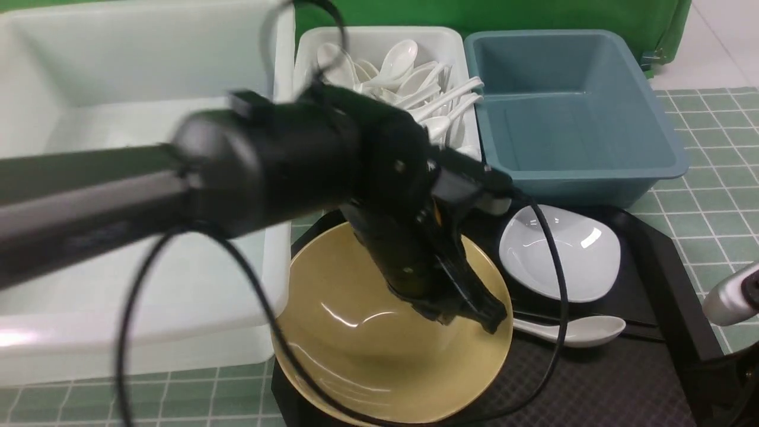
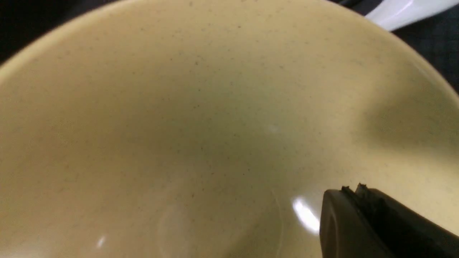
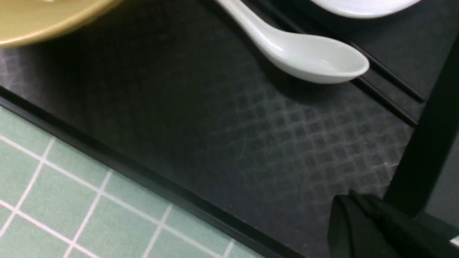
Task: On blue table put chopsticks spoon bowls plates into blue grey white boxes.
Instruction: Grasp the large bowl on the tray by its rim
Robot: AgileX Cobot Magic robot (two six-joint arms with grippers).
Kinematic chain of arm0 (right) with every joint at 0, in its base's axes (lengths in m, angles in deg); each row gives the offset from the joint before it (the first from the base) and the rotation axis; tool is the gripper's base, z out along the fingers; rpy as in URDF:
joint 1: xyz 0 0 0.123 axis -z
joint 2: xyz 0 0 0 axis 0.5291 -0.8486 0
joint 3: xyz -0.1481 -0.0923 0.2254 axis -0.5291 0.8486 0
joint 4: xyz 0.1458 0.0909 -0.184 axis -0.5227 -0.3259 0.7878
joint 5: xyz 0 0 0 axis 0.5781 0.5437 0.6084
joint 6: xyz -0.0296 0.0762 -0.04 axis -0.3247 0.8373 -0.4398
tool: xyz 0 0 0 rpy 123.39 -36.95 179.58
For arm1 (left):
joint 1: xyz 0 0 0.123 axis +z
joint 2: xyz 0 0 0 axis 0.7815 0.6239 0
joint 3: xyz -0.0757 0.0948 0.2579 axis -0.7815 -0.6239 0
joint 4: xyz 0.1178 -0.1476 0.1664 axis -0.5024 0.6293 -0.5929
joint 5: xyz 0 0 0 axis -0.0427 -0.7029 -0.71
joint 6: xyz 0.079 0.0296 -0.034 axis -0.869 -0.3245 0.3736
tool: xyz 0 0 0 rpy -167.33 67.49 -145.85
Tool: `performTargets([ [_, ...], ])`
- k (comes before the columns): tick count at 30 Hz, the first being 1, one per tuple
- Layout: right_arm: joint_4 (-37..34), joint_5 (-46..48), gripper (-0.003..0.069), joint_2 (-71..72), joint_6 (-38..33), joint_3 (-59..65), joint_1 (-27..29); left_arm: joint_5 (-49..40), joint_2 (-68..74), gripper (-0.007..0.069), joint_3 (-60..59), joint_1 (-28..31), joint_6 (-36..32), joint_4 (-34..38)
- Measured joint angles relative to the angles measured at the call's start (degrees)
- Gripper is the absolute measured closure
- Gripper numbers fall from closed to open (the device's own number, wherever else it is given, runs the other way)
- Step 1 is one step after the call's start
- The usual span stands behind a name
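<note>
The mustard-yellow bowl [image 1: 356, 350] sits at the left of the black tray [image 1: 593, 385]. My left gripper [image 1: 471, 317] hangs shut and empty just above the bowl's inside [image 2: 179, 125], fingertips [image 2: 353, 189] pressed together. The white dish [image 1: 560, 252] lies to the bowl's right, and the white spoon [image 1: 584, 331] in front of it. In the right wrist view the spoon [image 3: 312, 59] rests along the black chopsticks [image 3: 394, 77]. My right gripper [image 3: 349, 200] is shut and empty over the tray's near right part.
Left of the tray stands the very large white box [image 1: 118, 178], and behind the tray a small white box [image 1: 379, 38] full of white spoons and the blue-grey box [image 1: 569, 118], which holds nothing. Pale green tiled table [image 1: 699, 207] surrounds the tray. The left arm's cable loops over the bowl.
</note>
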Motion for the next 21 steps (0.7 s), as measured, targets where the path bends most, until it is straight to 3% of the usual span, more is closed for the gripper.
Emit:
performTargets([
  [6,-0.6,-1.9,0.0622,0.0,0.0,0.0,0.0,4.8,4.0,0.0623,0.3,0.1,-1.5,10.1],
  [11,-1.2,-2.7,0.0622,0.0,0.0,0.0,0.0,6.4,4.3,0.0623,1.5,0.2,-14.2,27.6],
  [13,-1.2,-2.7,0.0622,0.0,0.0,0.0,0.0,5.7,4.3,0.0621,2.3,0.3,-17.0,29.4],
  [15,-1.2,-2.7,0.0622,0.0,0.0,0.0,0.0,3.5,4.1,0.0618,3.8,0.9,-18.0,28.8],
  [17,-1.3,-2.8,0.0622,0.0,0.0,0.0,0.0,0.0,3.0,0.0605,5.6,2.5,-15.1,22.6],
  [20,-1.3,-3.1,0.0622,0.0,0.0,0.0,0.0,-2.2,1.2,0.0551,7.1,4.3,-10.5,11.8],
  [21,-1.5,-3.4,0.0622,0.0,0.0,0.0,0.0,-3.8,0.3,0.0496,8.3,5.4,-7.1,3.1],
])
